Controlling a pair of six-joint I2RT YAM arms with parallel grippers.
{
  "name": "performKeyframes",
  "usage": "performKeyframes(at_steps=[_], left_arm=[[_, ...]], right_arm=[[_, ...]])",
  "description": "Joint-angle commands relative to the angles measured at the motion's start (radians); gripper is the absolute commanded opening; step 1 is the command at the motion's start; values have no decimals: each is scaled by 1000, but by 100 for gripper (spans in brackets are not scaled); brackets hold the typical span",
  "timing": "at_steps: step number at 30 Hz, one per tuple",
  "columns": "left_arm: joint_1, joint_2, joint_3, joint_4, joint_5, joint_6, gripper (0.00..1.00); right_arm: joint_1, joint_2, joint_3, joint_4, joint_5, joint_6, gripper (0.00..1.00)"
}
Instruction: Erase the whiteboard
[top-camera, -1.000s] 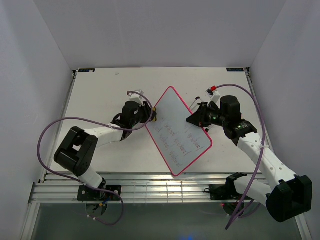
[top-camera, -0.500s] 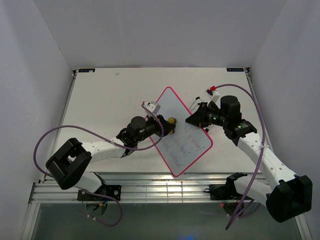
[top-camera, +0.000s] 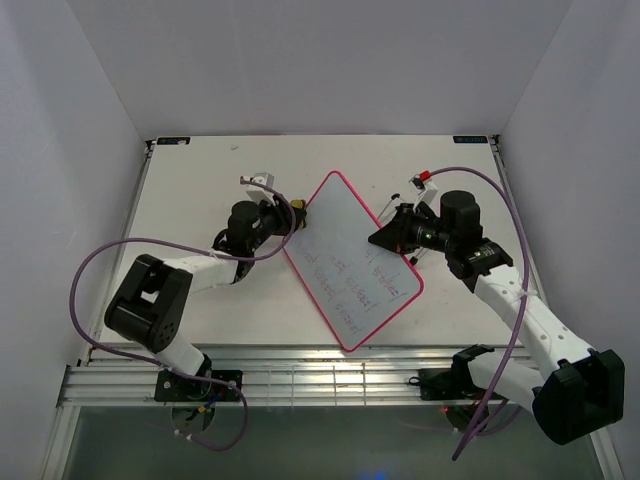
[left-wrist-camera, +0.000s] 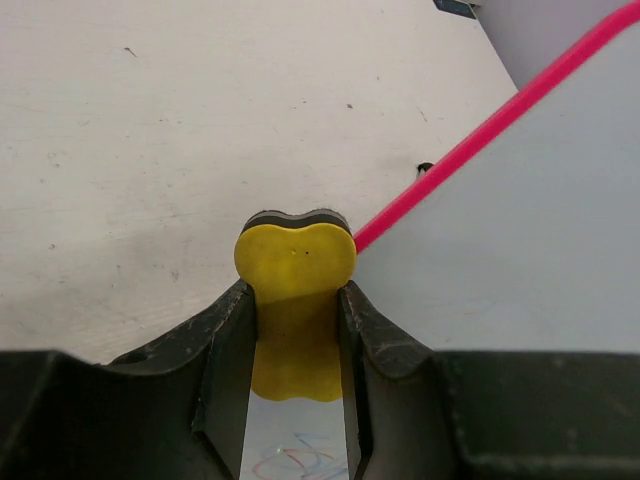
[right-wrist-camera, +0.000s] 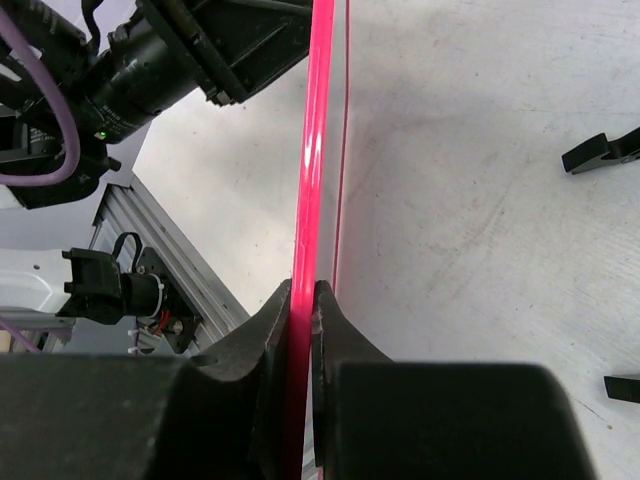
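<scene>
Two claws: right claw (right-wrist-camera: 303, 296) pinched the whiteboard (top-camera: 350, 265) by its rim (stiff, light, probably slick); left claw (left-wrist-camera: 296, 296) clamped the eraser (left-wrist-camera: 296, 262).

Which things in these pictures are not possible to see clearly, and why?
The writing on the whiteboard: too small to read in the top view; in the left wrist view the fingers and yellow eraser cover most of it.
Board face in the right wrist view: seen edge-on, only its pink frame shows.
</scene>
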Motion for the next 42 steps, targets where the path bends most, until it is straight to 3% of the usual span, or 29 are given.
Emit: performKeyframes(at_steps=[1,8,14,18,20,26,32,38,42], left_arm=[[12,58,62,-32,37,42,2],[-119,-35,7,-21,44,76,2],[-478,-167,-111,30,-25,127,2],[-577,-207,-164,44,-101,121,4],[-536,-215,-186,19,-181,110,6],[-228,-220,-133,-85,-133,29,5],[-13,-86,-22,-121,-51,0,5],[5,27,90,-119,47,38,3],[-67,-5,76,-122,36,79,3]], right_arm=[[50,-59,39,230,-284,101,8],[53,-38,42,230,-240,91,8],[56,7,74,232,-217,97,8],[59,1,80,240,-209,104,8],[61,-4,79,243,-212,108,8],[71,-8,74,243,-211,104,8],[84,-5,64,241,-201,99,8],[99,1,47,244,-178,99,8],[104,10,45,247,-142,101,8]])
